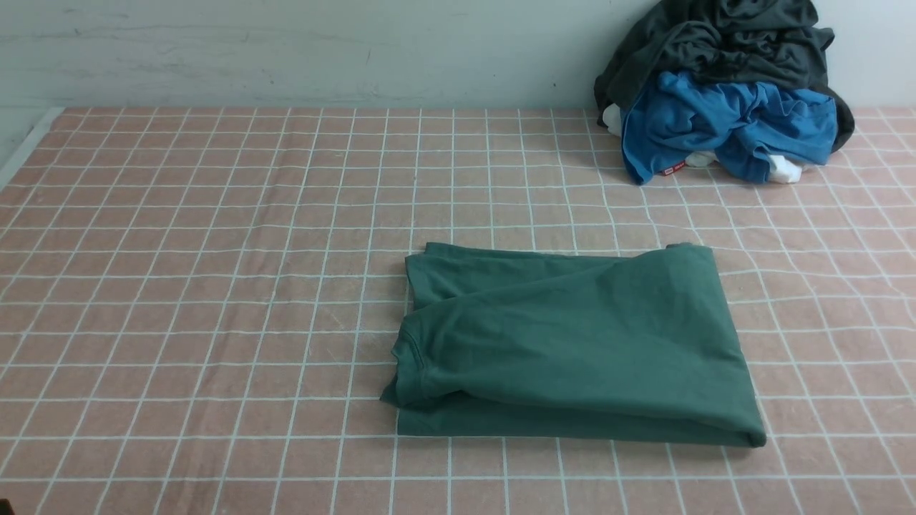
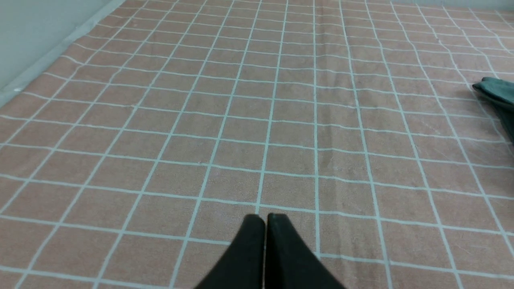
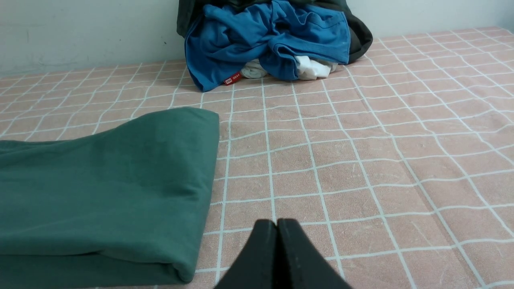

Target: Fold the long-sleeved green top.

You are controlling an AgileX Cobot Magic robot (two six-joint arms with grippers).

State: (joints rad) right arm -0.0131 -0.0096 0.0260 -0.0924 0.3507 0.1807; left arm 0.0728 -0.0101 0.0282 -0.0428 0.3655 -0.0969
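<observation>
**Front view: green top lies folded, both grippers closed and clear of it**

Front view shows the green long-sleeved top [image 1: 572, 343] folded into a compact rectangle on the pink grid-patterned tablecloth [image 1: 215, 286]. It lies flat, with several layers stacked; a ribbed edge shows at its left side and a rounded fold runs down its right side. Neither arm appears in this view.

Taking the green top as the landmark: well beyond its far right corner, against the pale wall [image 1: 286, 50], sits a heap of other clothes. A bright blue garment [image 1: 723, 125] forms the front of the heap, a dark grey-black garment [image 1: 723, 39] is draped over and behind it, and bits of white fabric [image 1: 783, 170] poke out underneath. The heap is well apart from the green top.

The left gripper [image 2: 265, 218] hangs over bare tablecloth off to the left of the green top, its two black fingers pressed together with nothing between them; only a corner of the top [image 2: 498, 90] shows at the edge of that wrist view.

The right gripper [image 3: 276, 222] sits over the cloth just beside the top's right fold [image 3: 100, 188], not touching it, its fingers likewise pressed together and empty. The blue garment [image 3: 265, 36] lies beyond.
</observation>
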